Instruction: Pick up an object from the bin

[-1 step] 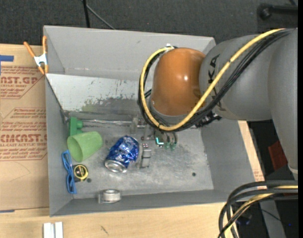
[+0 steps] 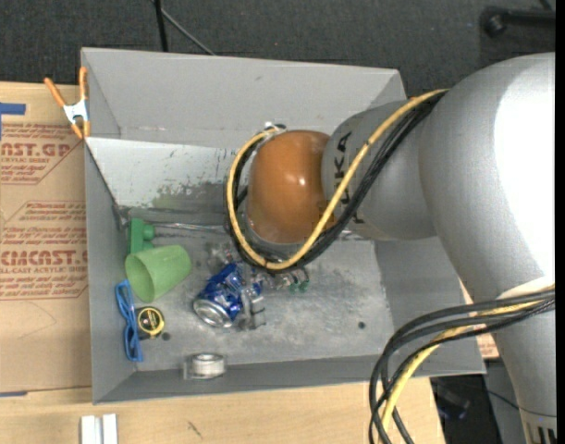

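Here the claw [image 2: 266, 289] hangs low under its orange cover [image 2: 282, 185], just beside a crushed blue can [image 2: 217, 302] mid-floor in the bin [image 2: 356, 336]; open or clamped, I cannot tell.

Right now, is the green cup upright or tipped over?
Tipped over: the green cup lies on its side at the left of the bin, its wide rim toward the left wall.

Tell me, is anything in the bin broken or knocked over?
Yes. The blue can in the middle of the bin looks crushed and dented, lying on its side. The green cup left of it is tipped over, too.
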`<state>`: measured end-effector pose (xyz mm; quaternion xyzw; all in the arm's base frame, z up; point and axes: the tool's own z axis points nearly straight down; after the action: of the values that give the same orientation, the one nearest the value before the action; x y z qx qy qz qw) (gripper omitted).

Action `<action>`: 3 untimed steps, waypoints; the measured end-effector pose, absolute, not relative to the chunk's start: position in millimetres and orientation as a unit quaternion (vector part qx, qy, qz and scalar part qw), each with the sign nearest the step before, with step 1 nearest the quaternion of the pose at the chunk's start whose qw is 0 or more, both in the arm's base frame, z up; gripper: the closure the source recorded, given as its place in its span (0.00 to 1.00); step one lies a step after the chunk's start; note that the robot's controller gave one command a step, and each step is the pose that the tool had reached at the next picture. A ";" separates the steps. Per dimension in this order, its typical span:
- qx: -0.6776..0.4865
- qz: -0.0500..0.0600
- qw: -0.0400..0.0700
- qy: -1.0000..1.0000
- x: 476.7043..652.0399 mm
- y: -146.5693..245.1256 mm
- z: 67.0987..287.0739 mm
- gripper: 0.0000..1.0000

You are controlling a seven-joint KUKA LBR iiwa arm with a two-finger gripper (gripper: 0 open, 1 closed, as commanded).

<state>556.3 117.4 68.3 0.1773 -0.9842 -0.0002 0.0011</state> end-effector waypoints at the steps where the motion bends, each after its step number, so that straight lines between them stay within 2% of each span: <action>1: 0.343 -0.001 -0.001 -0.939 547.0 128.7 100.4 0.00; 2: 0.418 0.000 -0.001 -0.908 555.8 124.6 99.7 0.00; 3: 0.490 -0.001 0.000 -0.872 560.0 127.1 68.8 0.00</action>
<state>560.0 127.1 68.8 0.4900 -0.8717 -0.0008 0.0001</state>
